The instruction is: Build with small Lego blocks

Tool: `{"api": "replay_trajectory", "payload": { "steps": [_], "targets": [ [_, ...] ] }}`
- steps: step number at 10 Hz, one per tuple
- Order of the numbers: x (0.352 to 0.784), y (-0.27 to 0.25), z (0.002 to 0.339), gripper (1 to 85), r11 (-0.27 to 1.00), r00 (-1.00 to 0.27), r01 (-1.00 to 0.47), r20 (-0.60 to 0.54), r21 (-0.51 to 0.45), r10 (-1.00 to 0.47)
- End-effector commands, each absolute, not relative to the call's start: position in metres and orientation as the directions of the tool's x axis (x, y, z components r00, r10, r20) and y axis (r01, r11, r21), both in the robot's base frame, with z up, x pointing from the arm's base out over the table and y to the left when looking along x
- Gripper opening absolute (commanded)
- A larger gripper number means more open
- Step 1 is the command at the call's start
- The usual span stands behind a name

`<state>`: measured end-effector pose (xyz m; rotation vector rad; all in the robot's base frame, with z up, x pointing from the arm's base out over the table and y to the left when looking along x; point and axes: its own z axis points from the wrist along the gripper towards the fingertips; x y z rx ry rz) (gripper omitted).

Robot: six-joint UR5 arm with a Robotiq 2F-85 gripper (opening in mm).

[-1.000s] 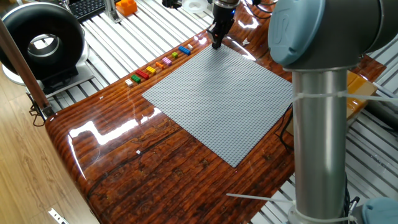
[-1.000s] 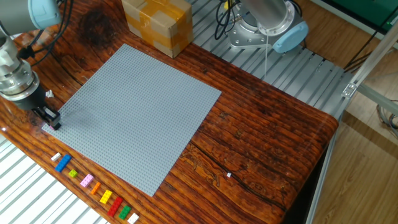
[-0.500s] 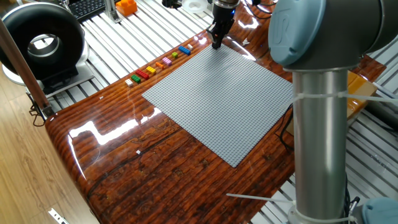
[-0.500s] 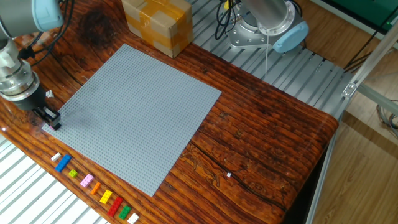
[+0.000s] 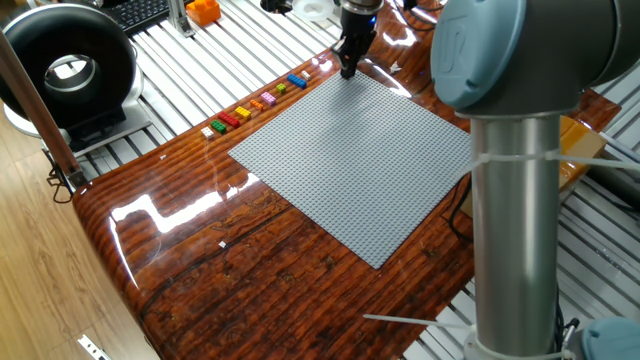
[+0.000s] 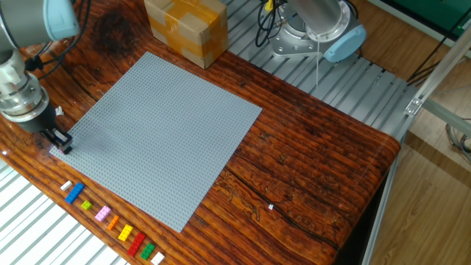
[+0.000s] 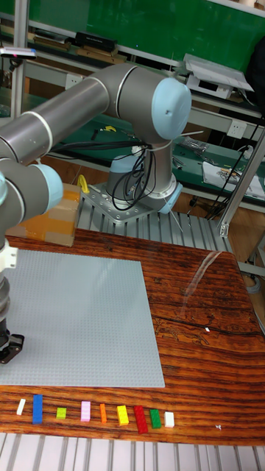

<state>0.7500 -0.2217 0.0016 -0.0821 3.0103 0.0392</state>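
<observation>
Currently:
Claw point(image 6: 60, 143): low at baseplate point(image 6: 165, 125) corner; closed.
Pale piece point(image 6: 54, 152): at fingertips, identity unclear.
Small Lego blocks point(image 6: 110, 221): rowed on tabletop point(image 6: 309, 169) beside baseplate.
Risk: misaligned studs; brick tilts, skids.

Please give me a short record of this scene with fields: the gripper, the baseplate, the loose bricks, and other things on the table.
gripper: gripper down at the corner of the baseplate; shut
baseplate: large grey baseplate, flat on the wooden table, no bricks seen on it
loose bricks: row of small Lego blocks along the table edge beside the baseplate
other: cardboard box by the far corner
</observation>
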Motion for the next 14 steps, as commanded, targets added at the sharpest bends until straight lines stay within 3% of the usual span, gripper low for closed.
{"api": "replay_trajectory", "payload": {
  "steps": [1, 4, 5, 9, 11, 14],
  "targets": [
    [0.752, -0.224, 0.003, 1.0, 0.998, -0.989, -0.046, -0.14, 0.036, -0.041],
    [0.754, -0.224, 0.001, 4.0, 0.997, -0.986, -0.07, -0.152, 0.044, -0.063],
    [0.766, -0.223, 0.004, 29.0, 0.993, -0.973, -0.113, -0.208, 0.04, -0.103],
    [0.744, -0.228, -0.004, 63.3, 0.976, -0.971, -0.204, -0.145, 0.07, -0.193],
    [0.74, -0.226, -0.003, 66.7, 0.975, -0.973, -0.206, -0.121, 0.08, -0.196],
    [0.734, -0.232, 0.004, 64.3, 0.98, -0.979, -0.191, -0.077, 0.062, -0.187]
  ]
}}
